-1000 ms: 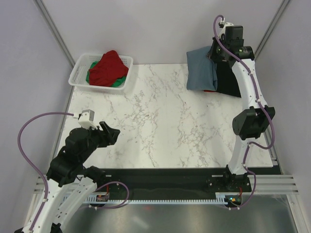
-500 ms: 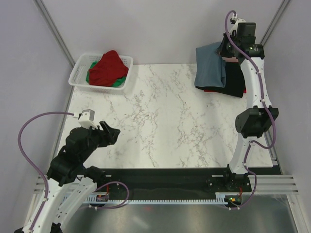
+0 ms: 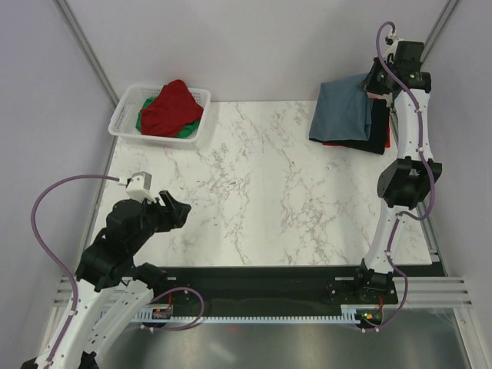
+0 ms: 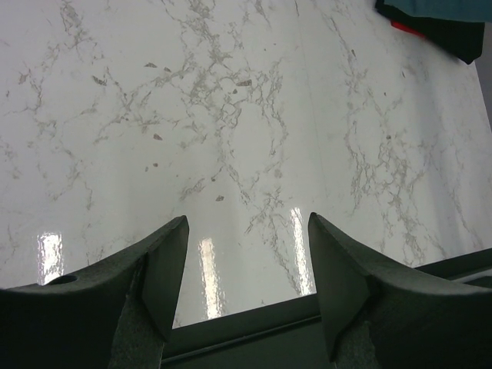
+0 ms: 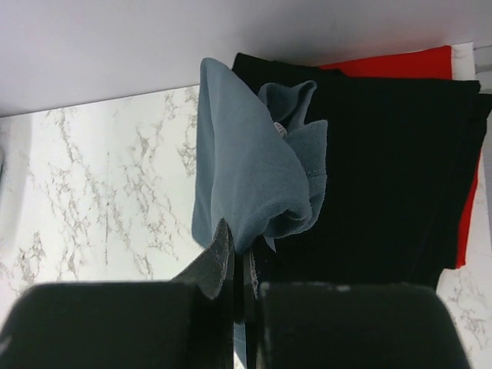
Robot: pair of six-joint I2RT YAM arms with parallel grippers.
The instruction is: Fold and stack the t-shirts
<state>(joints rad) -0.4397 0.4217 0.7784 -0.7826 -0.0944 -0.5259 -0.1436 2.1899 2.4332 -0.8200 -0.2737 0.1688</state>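
Right gripper (image 5: 237, 250) carried slate blue-grey fabric tee (image 3: 342, 108) further over black-and-red folded stack (image 3: 378, 132), far-right corner; still pinching it. Left gripper (image 4: 246, 254) spread, idle. Red tee (image 3: 171, 108), green tee (image 3: 187, 131) wait in white lattice basket (image 3: 123, 115).

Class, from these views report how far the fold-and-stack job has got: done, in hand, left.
Done: black tee folded on a red tee, far right. In hand: right gripper pinches the blue-grey tee over that stack. To do: crumpled red shirt and green shirt in the basket; left gripper open.

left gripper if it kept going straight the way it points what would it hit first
Most likely the bare table; the open left gripper aims down at it, and the folded shirts lie far off right.
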